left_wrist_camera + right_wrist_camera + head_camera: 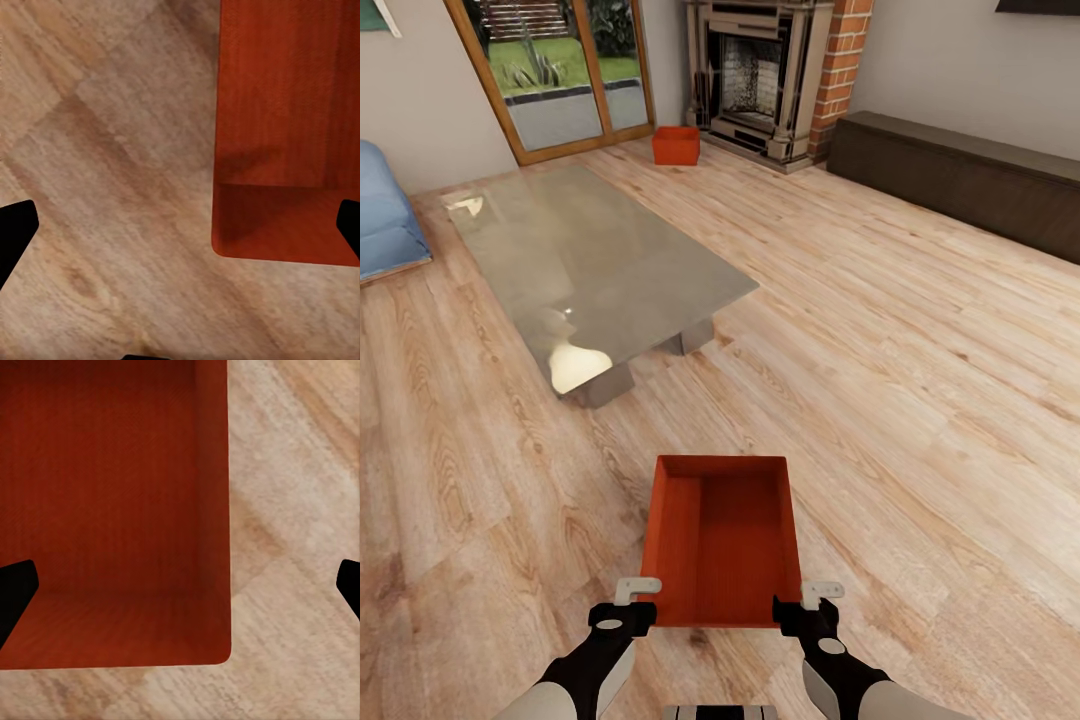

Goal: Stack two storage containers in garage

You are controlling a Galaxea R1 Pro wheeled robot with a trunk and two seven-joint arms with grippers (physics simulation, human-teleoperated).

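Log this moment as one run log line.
room: living room | near orange-red plastic bin on wood-plank floor | left gripper, right gripper open at its near corners | second bin by fireplace

1. We see an evenly bright room, daylight entering through the glass doors.
2. We note white glare patches on the glass-topped table.
3. We find the wrist views soft and blurry, with faint shadows inside the container.

One orange bin sits between both arms' jaws; another stands near the fireplace.
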